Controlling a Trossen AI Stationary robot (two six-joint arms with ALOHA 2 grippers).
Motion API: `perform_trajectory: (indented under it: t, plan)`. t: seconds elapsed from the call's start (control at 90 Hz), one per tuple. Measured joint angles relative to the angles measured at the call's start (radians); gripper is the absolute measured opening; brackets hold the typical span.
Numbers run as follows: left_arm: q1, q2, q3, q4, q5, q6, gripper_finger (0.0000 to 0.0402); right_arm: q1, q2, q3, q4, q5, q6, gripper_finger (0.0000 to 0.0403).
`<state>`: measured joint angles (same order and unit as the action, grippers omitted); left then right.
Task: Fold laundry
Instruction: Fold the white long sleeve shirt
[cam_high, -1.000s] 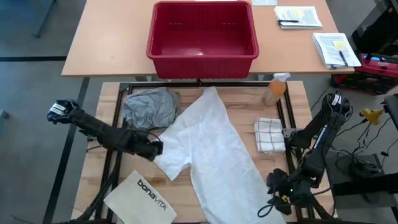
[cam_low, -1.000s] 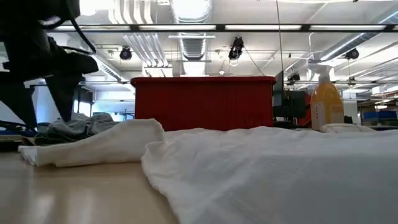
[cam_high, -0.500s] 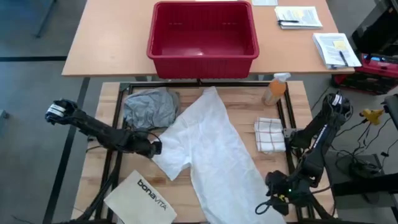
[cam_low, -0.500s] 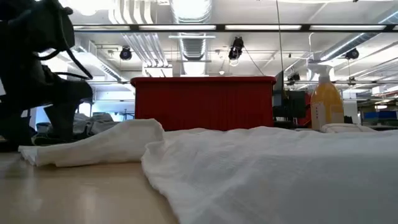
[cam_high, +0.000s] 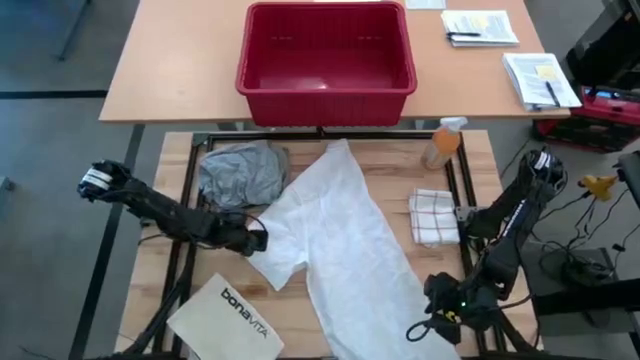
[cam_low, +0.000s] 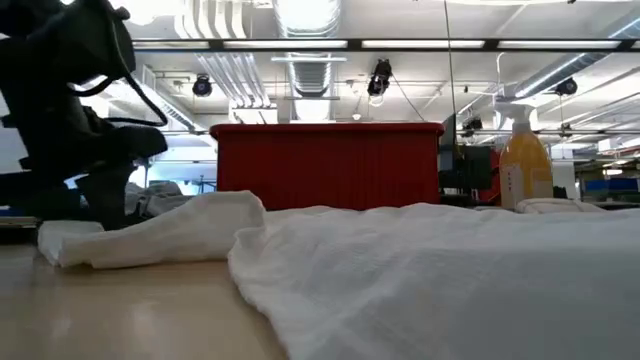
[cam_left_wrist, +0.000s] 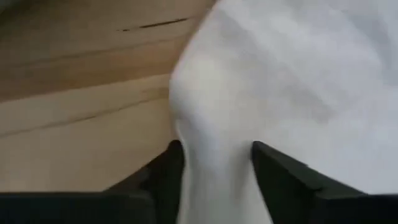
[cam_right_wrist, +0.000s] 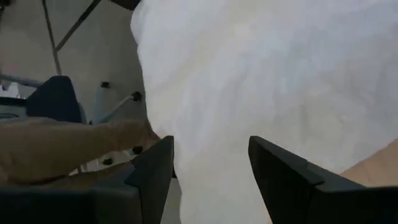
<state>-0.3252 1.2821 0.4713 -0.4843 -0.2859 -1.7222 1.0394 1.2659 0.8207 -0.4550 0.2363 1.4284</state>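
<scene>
Your left gripper (cam_high: 258, 240) sits at the left sleeve end of the white shirt (cam_high: 345, 240), low on the table (cam_high: 170, 270). In the left wrist view its two fingers (cam_left_wrist: 280, 177) stand on either side of a raised fold of the white cloth, not yet closed on that fold. Your right gripper (cam_high: 425, 328) is at the near right corner of the table, on the shirt's near hem; its wrist view shows white cloth running between the two fingers (cam_right_wrist: 283, 174), which are open.

The white shirt lies spread diagonally across the middle of the table, its narrow end pointing far towards the red basket (cam_high: 326, 60). The grey T-shirt (cam_high: 240, 173) lies crumpled at the far left, just beside the shirt. A folded checked cloth (cam_high: 432, 216) rests to the right of it.
</scene>
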Motion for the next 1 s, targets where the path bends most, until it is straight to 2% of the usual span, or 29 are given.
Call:
perform_trajectory:
  t: [0.189,0.233,0.5,0.622,0.767,1.0]
  plan:
    - [0.001,0.046,0.031,0.04,0.007,-0.006,0.003,-0.003,0.0,0.0,0.005,0.0,-0.01,0.0191]
    - [0.0,0.046,0.048,0.039,0.005,0.012,0.0013,-0.004,0.0,0.0,0.006,0.0,-0.017,0.0188]
    - [0.008,0.035,0.175,0.067,-0.008,0.087,0.0002,-0.012,0.0,0.0,0.015,0.005,-0.087,0.017]
    - [0.013,0.036,0.234,0.06,-0.066,0.102,0.0001,-0.028,0.0,0.0,0.032,0.043,-0.15,0.016]
    - [0.054,0.048,0.279,0.062,-0.118,0.14,0.0001,-0.075,0.0,0.0,0.033,0.088,-0.225,0.0149]
    - [0.173,0.114,0.388,0.133,-0.121,0.306,0.0,-0.142,0.0,0.0,0.086,0.077,-0.303,0.013]
